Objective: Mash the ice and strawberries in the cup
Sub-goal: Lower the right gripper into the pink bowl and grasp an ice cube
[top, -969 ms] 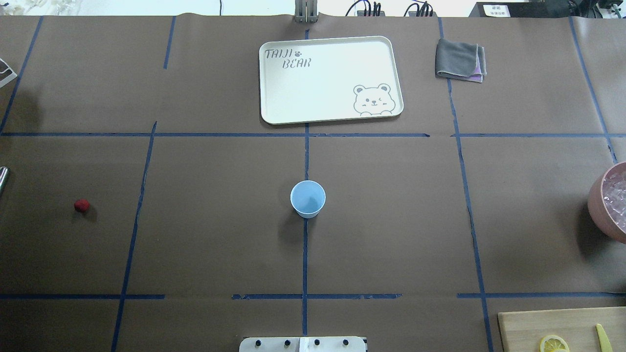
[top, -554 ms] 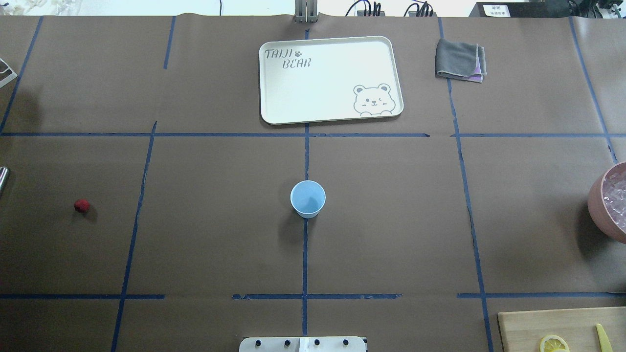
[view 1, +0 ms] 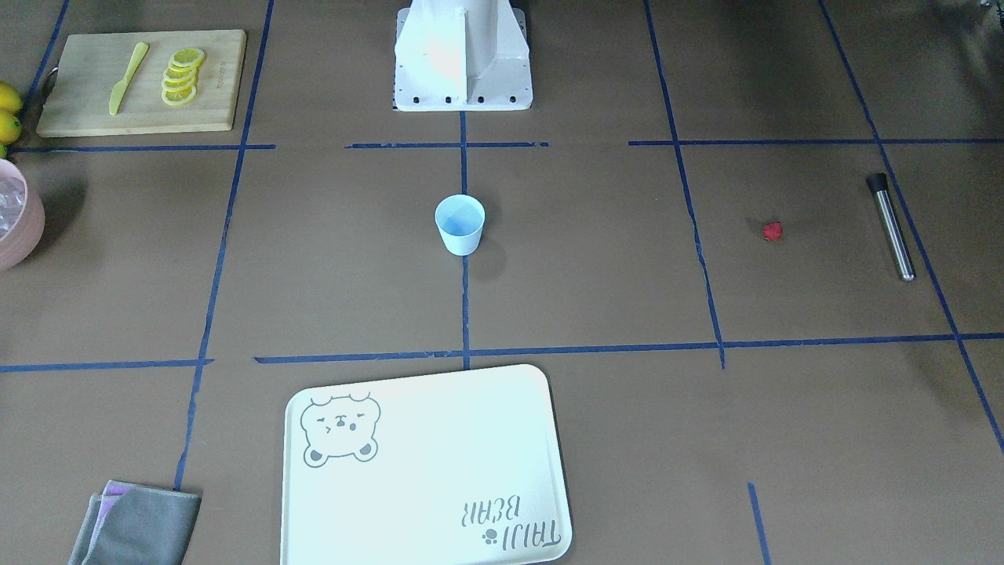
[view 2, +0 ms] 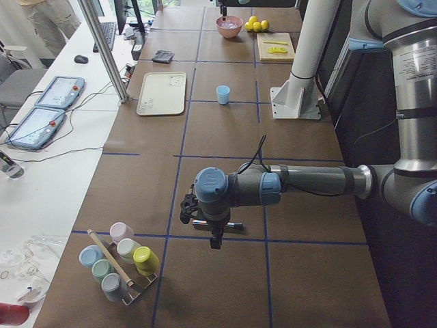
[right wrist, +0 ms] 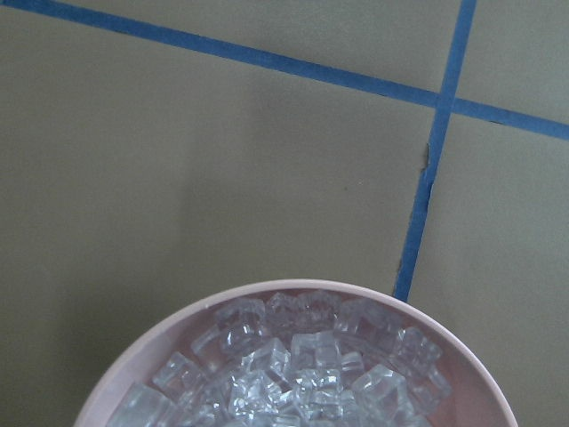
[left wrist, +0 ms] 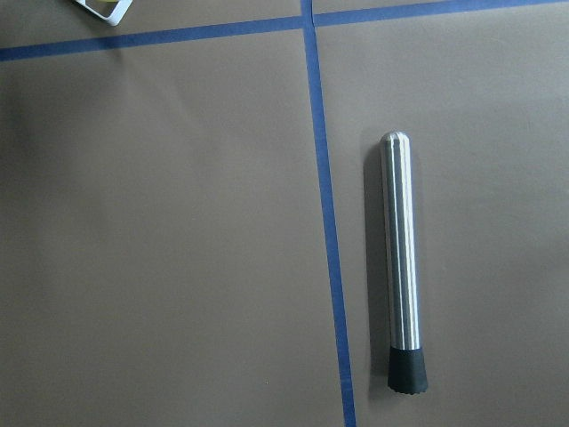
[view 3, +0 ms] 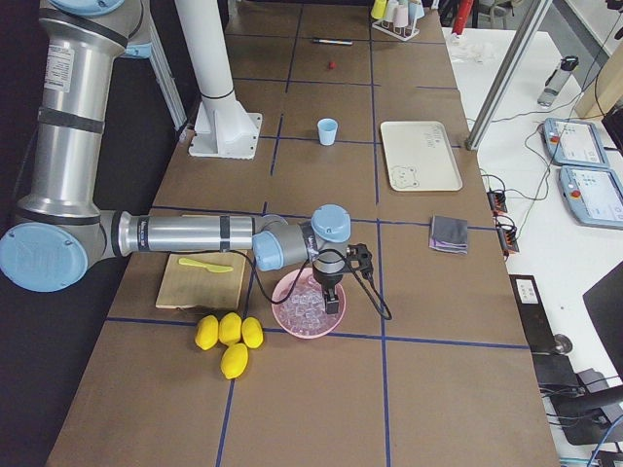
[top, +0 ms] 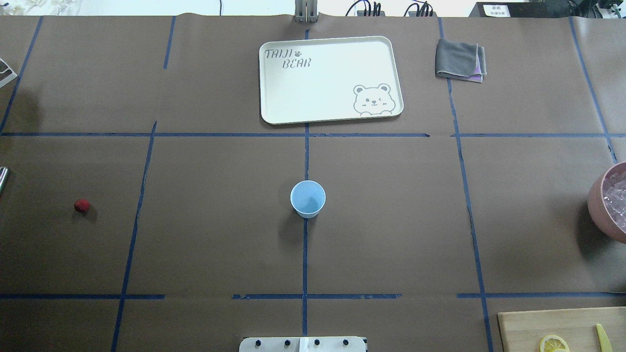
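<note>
Counting stuff: one cup (top: 307, 198) upright mid-counter (top: 391, 220), one strawberry (top: 81, 205) well off left, one pink bowl (top: 597, 205) of ice (right wrist: 302, 365) far right. Left end effector (view 2: 216, 239) hangs over one steel muddler (left wrist: 402, 267), right end effector (view 3: 331, 298) over the bowl. Can't tell how open either is.

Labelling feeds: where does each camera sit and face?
Front: across table, facing base, cup.
Overhead: behind base, its edge showing, down on cup.
Left: table end; left arm near.
Right: opposite end; right arm over bowl.
Left wrist: down on muddler; no body.
Right wrist: down on ice; no body.
Front, overhead share cup.
</note>
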`<control>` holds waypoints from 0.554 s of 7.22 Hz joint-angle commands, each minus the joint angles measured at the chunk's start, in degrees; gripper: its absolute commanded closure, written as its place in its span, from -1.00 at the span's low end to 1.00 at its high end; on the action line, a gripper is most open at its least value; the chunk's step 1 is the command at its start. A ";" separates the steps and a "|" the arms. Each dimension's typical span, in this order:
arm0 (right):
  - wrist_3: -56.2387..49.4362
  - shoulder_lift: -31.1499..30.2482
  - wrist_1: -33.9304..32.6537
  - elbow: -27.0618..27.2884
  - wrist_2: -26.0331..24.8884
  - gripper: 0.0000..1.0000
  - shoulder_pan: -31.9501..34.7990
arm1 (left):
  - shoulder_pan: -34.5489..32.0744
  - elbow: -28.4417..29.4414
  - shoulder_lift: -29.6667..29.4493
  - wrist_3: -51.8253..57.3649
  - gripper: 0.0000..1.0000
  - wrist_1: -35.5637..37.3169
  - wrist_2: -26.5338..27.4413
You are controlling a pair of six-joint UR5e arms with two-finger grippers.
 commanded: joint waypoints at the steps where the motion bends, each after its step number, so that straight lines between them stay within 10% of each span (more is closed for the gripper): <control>1: 0.93 -0.48 1.66 -0.27 -0.06 -0.91 -1.51 | 0.00 0.00 0.07 0.00 -1.00 0.00 0.00; 4: 0.84 -0.48 1.66 -0.27 -0.85 -0.81 -3.98 | 0.00 0.35 0.07 0.00 -1.00 0.00 0.00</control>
